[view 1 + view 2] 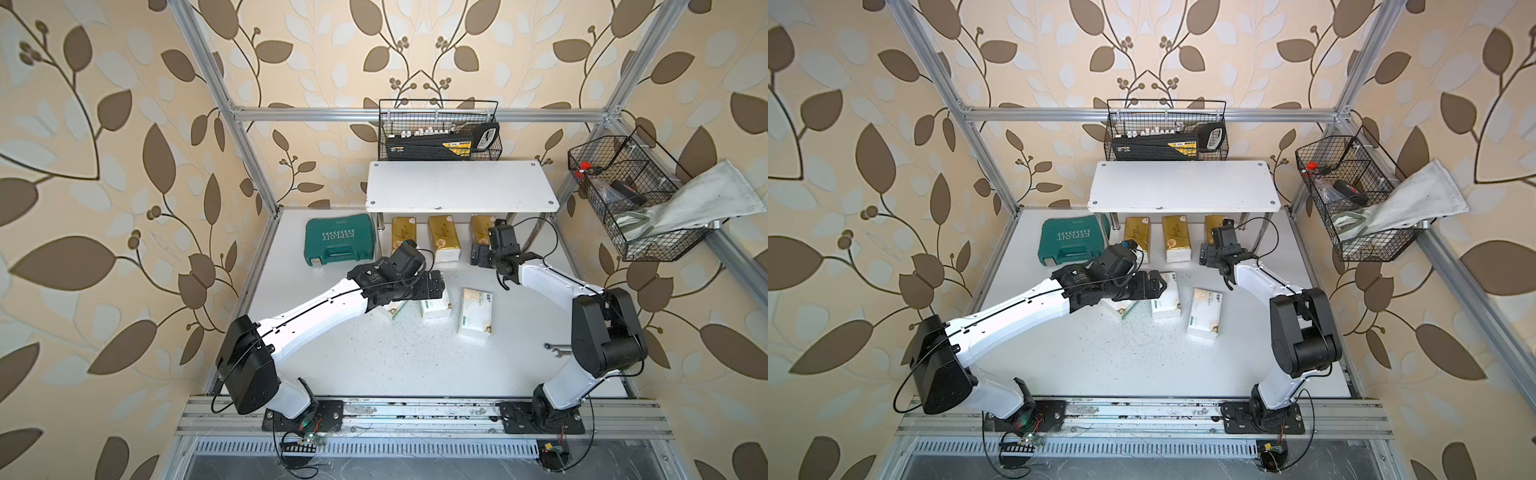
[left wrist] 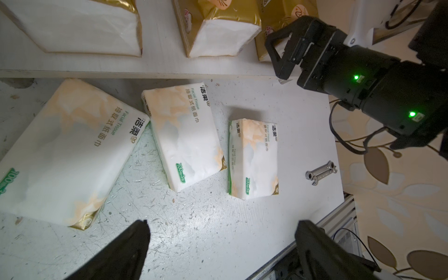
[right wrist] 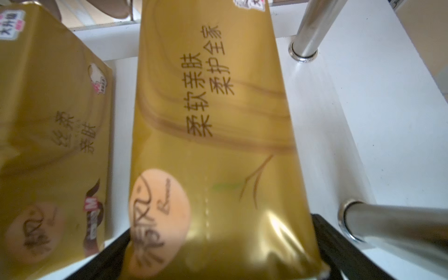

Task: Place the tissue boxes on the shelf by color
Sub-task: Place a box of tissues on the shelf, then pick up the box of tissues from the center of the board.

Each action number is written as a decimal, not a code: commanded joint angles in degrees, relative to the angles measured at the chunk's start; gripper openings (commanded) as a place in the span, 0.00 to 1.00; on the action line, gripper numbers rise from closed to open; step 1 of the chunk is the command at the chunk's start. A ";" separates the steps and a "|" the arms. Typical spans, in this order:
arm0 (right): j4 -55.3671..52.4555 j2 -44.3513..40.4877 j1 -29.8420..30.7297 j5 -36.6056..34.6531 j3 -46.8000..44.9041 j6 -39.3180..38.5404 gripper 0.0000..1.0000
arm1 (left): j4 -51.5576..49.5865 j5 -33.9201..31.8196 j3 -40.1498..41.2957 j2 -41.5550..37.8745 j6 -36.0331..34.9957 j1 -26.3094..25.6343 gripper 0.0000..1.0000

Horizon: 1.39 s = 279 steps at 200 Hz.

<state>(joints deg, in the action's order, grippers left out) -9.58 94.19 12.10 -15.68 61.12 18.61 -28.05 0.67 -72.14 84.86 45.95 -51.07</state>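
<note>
The shelf (image 1: 461, 187) stands at the back of the table. Three gold tissue boxes (image 1: 442, 237) lie side by side on its lower board. My right gripper (image 1: 480, 253) is at the front end of the rightmost gold box (image 3: 213, 121). That box rests on the board, and the jaws stand open on either side of it. Three white tissue boxes with green labels (image 2: 253, 160) lie on the table in front of the shelf. My left gripper (image 2: 223, 225) hovers open and empty over them, and in both top views it hides part of the leftmost one (image 1: 1121, 307).
A green tool case (image 1: 338, 243) lies left of the shelf. One black wire basket (image 1: 440, 133) hangs behind the shelf, and another (image 1: 631, 208), holding a cloth, hangs at the right. A small wrench (image 2: 321, 173) lies near the table's right edge. Chrome legs (image 3: 305, 31) stand to the right of the rightmost gold box.
</note>
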 commanded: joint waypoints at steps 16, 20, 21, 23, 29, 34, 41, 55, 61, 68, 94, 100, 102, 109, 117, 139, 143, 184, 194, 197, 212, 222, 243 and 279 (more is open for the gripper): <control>0.39 -7.22 0.83 3.00 -5.03 2.95 0.99 | 1.82 1.31 0.29 -0.59 0.19 -0.17 0.99; 0.41 -7.90 1.03 3.05 -5.51 3.13 0.99 | 1.82 1.42 0.33 -0.61 0.19 -0.17 0.99; 0.38 -8.03 1.06 3.08 -5.67 3.16 0.99 | 1.79 1.43 0.38 -0.63 0.24 -0.17 0.99; 0.34 -8.40 1.12 3.11 -5.89 3.22 0.99 | 1.89 1.42 0.37 -0.61 0.22 -0.15 0.99; 0.27 -9.30 1.31 3.23 -6.54 3.44 0.99 | 1.95 1.40 0.42 -0.63 0.28 -0.17 0.99; 0.08 -10.06 1.48 3.43 -7.11 3.66 0.99 | 2.00 1.45 0.44 -0.63 0.23 -0.17 0.99; -0.12 -11.08 1.84 3.49 -7.75 3.84 0.99 | 1.99 1.48 0.58 -0.72 0.27 -0.17 0.99; -0.88 -13.31 2.82 2.96 -9.24 4.30 0.99 | 2.12 1.50 0.92 -0.93 0.36 -0.22 0.99; -1.53 -14.34 3.29 2.83 -9.84 4.64 0.99 | 2.16 1.44 1.11 -1.01 0.36 -0.17 0.99; -2.19 -15.69 3.98 2.39 -10.71 5.25 0.99 | 2.25 1.36 1.36 -1.20 0.39 -0.21 0.99; -5.85 -22.54 7.97 1.11 -14.20 8.15 0.99 | 2.55 1.43 2.73 -1.86 0.28 -0.26 0.99; -7.01 -24.40 9.17 0.71 -14.97 8.90 0.99 | 2.67 1.43 3.17 -1.84 0.19 -0.26 0.99; -7.46 -25.06 9.54 0.49 -15.35 9.25 0.99 | 2.70 1.40 3.37 -1.86 0.19 -0.26 0.99; -8.97 -27.21 10.99 -0.14 -16.35 10.36 0.99 | 2.85 1.53 3.94 -1.82 0.11 -0.35 0.99; -10.91 -29.69 12.62 -0.67 -17.40 11.60 0.99 | 3.09 1.51 4.81 -3.92 -0.01 -0.56 0.99; -17.62 -35.69 16.40 -1.99 -19.99 15.80 0.99 | 4.24 1.27 8.13 -5.54 -0.16 -1.92 0.99; -18.49 -36.91 17.00 -2.01 -20.62 16.48 0.99 | 4.47 1.12 8.87 -5.84 -0.19 -2.28 0.99; -24.55 -45.03 23.39 -2.79 -26.86 24.55 0.99 | 6.00 -2.27 15.12 -8.29 1.03 -7.85 0.99; -25.19 -45.97 25.03 -3.59 -28.07 26.33 0.99 | 6.33 -3.01 16.25 -8.56 1.82 -8.81 0.99; -25.28 -46.14 25.55 -3.81 -28.42 26.81 0.99 | 6.42 -3.19 16.58 -8.61 1.97 -9.03 0.99; -25.24 -46.42 27.94 -4.99 -29.95 28.93 0.99 | 7.26 -4.05 17.91 -8.94 2.90 -10.26 0.99; -24.91 -46.09 28.84 -5.64 -30.51 30.07 0.99 | 7.84 -4.52 18.47 -8.98 3.13 -10.83 0.99; -23.37 -44.23 31.05 -6.50 -31.05 30.87 0.99 | 8.69 -5.28 19.23 -8.74 3.76 -11.68 0.99; -19.50 -39.46 33.02 -8.43 -30.98 32.80 0.99 | 9.33 -6.16 19.74 -8.39 4.25 -12.48 0.99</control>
<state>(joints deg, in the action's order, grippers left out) -31.94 52.51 44.05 -21.08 30.74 48.93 -20.97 -3.14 -52.80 77.87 49.30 -62.76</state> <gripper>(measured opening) 0.990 0.990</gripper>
